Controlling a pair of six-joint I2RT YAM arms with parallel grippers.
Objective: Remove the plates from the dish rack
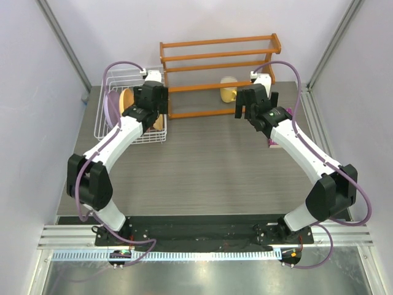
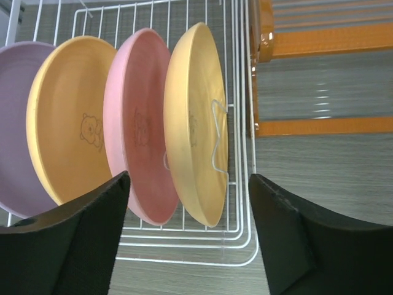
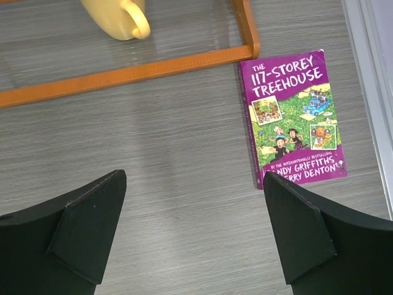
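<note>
The plates stand on edge in the white wire dish rack (image 2: 241, 92), which sits at the far left of the table (image 1: 215, 166), just beside the orange wooden shelf (image 1: 218, 77). In the left wrist view they make a close row of four: a lavender plate (image 2: 13, 123), a yellow plate (image 2: 64, 123), a pink plate (image 2: 132, 129) and a second yellow-orange plate (image 2: 193, 123) at the end nearest the rack's side wall. They look like thin moulded plastic, so I judge them light, stiff and hard to break, but smooth and glossy enough to slip out of a shallow pinch. The sensible hold is across the rim of one plate, one finger on each face, deep enough to pass the curled lip. The end yellow-orange plate is the easiest to reach, since one side of it has free space. A round plate has no long axis of its own. Each one is near upright with its hollow, bear-printed face turned toward the camera's right, and the row runs left to right across that view. Lifting one straight up along its own plane should clear the wire dividers. The left gripper (image 2: 189, 178) hangs just short of the row with its fingers (image 2: 92, 227) spread wide and nothing between them. The right gripper (image 3: 195, 177) is likewise spread and empty over bare table, near a purple paperback (image 3: 291, 117) and the yellow mug (image 3: 120, 15).
</note>
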